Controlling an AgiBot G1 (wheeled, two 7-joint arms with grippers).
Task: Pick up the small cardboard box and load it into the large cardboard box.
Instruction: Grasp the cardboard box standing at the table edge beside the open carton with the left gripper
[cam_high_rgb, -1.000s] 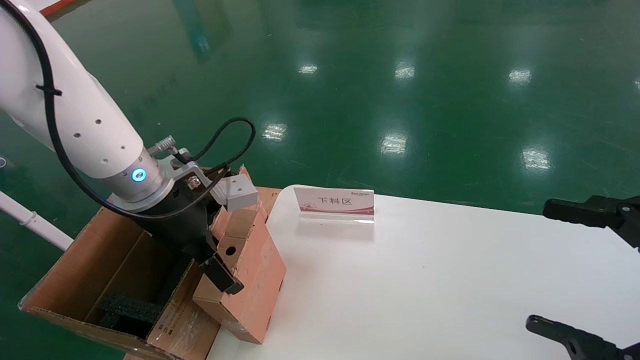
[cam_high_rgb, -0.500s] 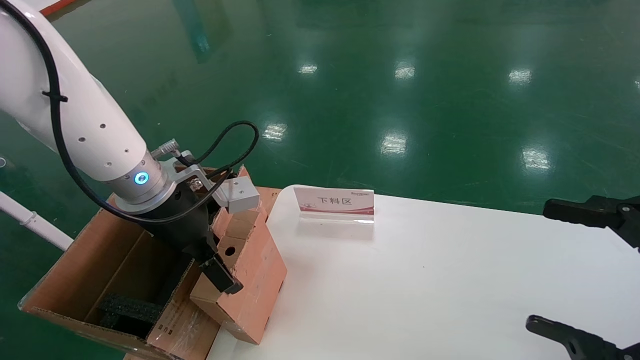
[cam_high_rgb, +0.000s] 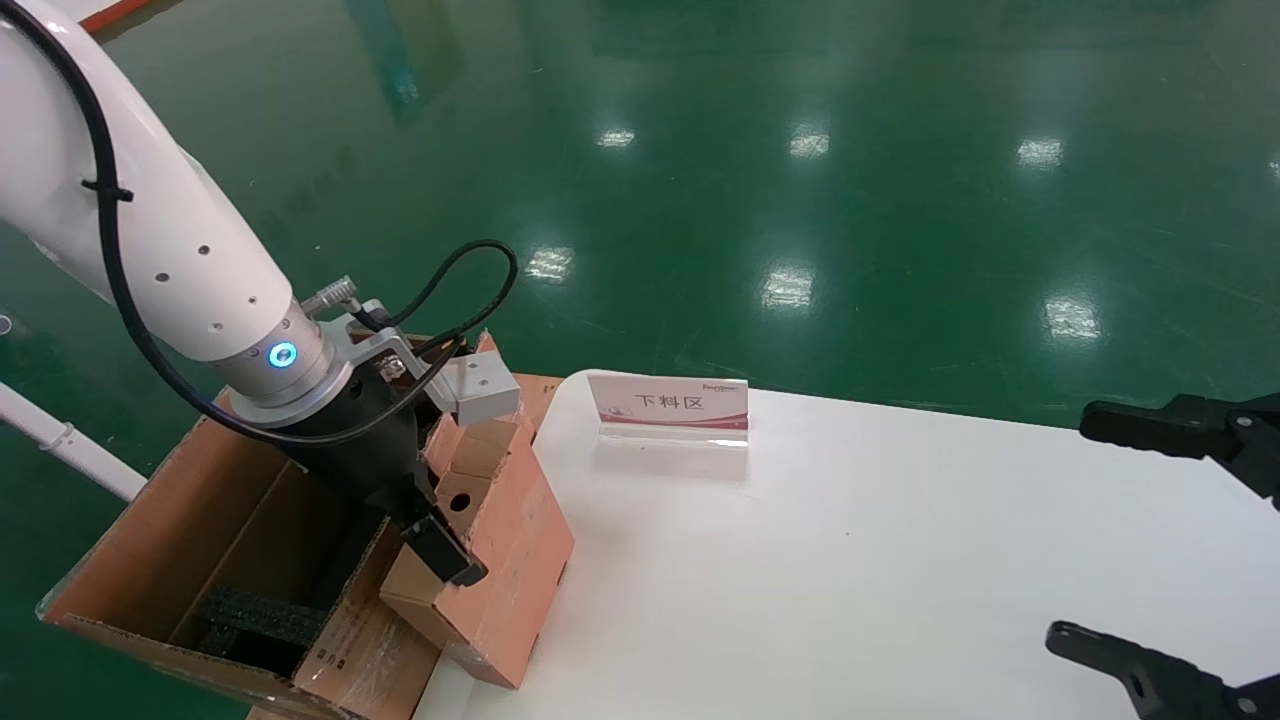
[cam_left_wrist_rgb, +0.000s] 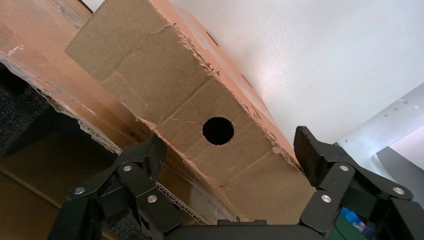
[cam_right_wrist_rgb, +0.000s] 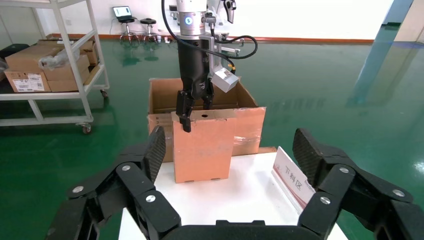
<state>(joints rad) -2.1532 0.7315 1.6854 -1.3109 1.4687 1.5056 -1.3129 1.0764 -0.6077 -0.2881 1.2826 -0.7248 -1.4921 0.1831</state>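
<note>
The small cardboard box (cam_high_rgb: 510, 560) stands on its narrow end at the table's left edge, against the large cardboard box's near flap. Its tan top with the round hole shows in the left wrist view (cam_left_wrist_rgb: 200, 100). My left gripper (cam_high_rgb: 450, 520) is open and straddles that top, one finger on each broad side; in the left wrist view (cam_left_wrist_rgb: 227, 150) one fingertip sits at the box's edge and the other stands apart. The large cardboard box (cam_high_rgb: 150, 540) stands open beside the table, with black foam (cam_high_rgb: 260, 615) inside. My right gripper (cam_high_rgb: 1110, 530) hangs open and empty at the far right.
A small sign stand (cam_high_rgb: 668, 405) stands at the back of the white table (cam_high_rgb: 850, 560). The floor is green. In the right wrist view, a shelf cart (cam_right_wrist_rgb: 50, 55) with cartons stands far behind, and the small box (cam_right_wrist_rgb: 202, 147) fronts the large box (cam_right_wrist_rgb: 247, 125).
My left gripper has dropped slightly at the small box's top, and the box has shifted a touch toward the large box. The right arm has barely moved.
</note>
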